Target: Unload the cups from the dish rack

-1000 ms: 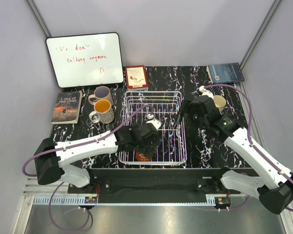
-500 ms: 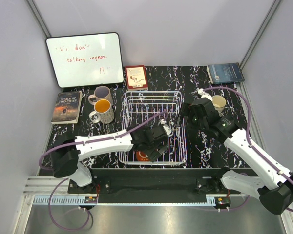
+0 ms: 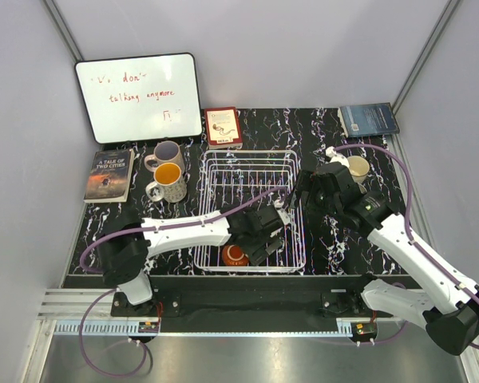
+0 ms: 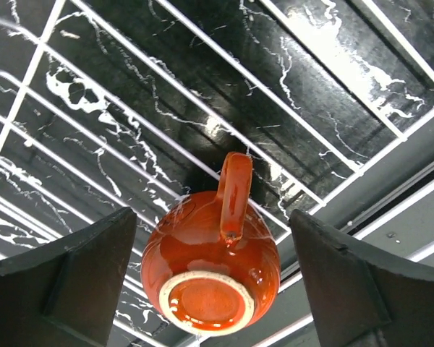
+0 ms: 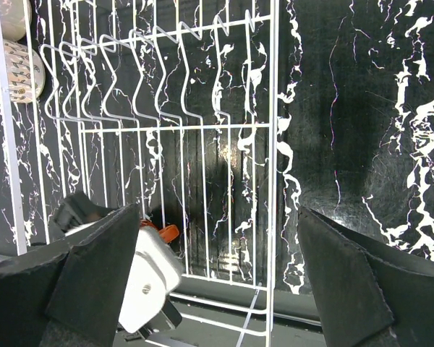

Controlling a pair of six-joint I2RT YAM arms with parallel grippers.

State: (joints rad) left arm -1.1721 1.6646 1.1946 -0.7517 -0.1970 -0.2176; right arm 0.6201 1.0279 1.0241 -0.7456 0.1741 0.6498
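The white wire dish rack (image 3: pixel 247 152) stands mid-table. A squat orange-red cup (image 3: pixel 234 255) sits in its near left corner. In the left wrist view the orange-red cup (image 4: pixel 210 267) shows its unglazed base ring, with its handle pointing away, on the rack wires (image 4: pixel 333 144). My left gripper (image 3: pixel 254 246) is open just above it, with a finger on each side (image 4: pixel 58 282) and not touching. My right gripper (image 3: pixel 297 191) is open and empty over the rack's right rim (image 5: pixel 275 144). A pale pink cup (image 3: pixel 166 153) and a speckled cup (image 3: pixel 169 183) stand left of the rack. A cream cup (image 3: pixel 357 167) stands to its right.
A whiteboard (image 3: pixel 140 96) leans at the back left. A book (image 3: pixel 109 174) lies at the left, a small red book (image 3: pixel 223 126) behind the rack, and a blue book (image 3: pixel 368 120) at the back right. My left wrist's white housing (image 5: pixel 148 278) shows inside the rack.
My left arm has swung right along the rack's near side, uncovering the orange-red cup. My right gripper has stayed in place by the rack's right rim.
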